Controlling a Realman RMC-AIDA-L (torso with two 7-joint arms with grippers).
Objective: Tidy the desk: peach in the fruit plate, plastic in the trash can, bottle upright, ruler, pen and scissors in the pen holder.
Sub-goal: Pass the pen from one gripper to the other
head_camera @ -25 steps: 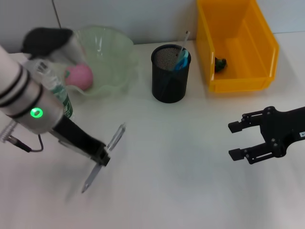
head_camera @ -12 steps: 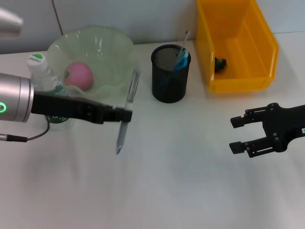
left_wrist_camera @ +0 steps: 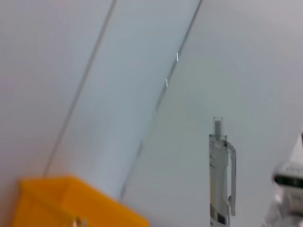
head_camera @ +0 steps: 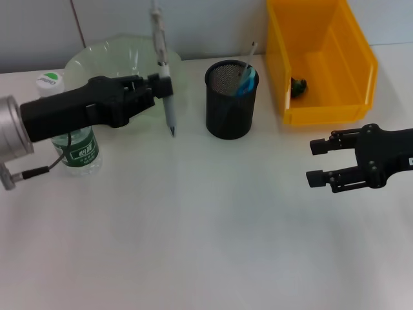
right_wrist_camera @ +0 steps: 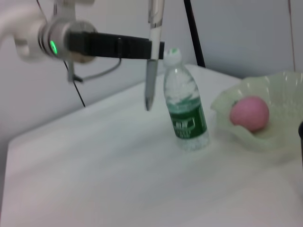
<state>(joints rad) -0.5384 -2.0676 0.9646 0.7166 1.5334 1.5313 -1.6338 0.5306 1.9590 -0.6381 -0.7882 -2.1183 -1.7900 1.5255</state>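
Pen (head_camera: 164,87) upright, pinched in left hand (head_camera: 162,87) beside pen holder (head_camera: 231,99); right hand (head_camera: 317,163) spread, idle.

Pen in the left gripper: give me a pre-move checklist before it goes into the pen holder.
1. Grip: left gripper is shut on the pen, lifted off the table: ok.
2. Orientation: pen roughly upright, tip down: ok.
3. Alignment: pen hangs beside the pen holder, toward the fruit plate, not above its opening: not ok.
4. Room inside: items already stand in the holder; free space cannot tell.
5. Path: bottle stands upright behind the arm, away from the route: ok.
6. Right gripper hovers open near the yellow bin, apart from the holder: ok.
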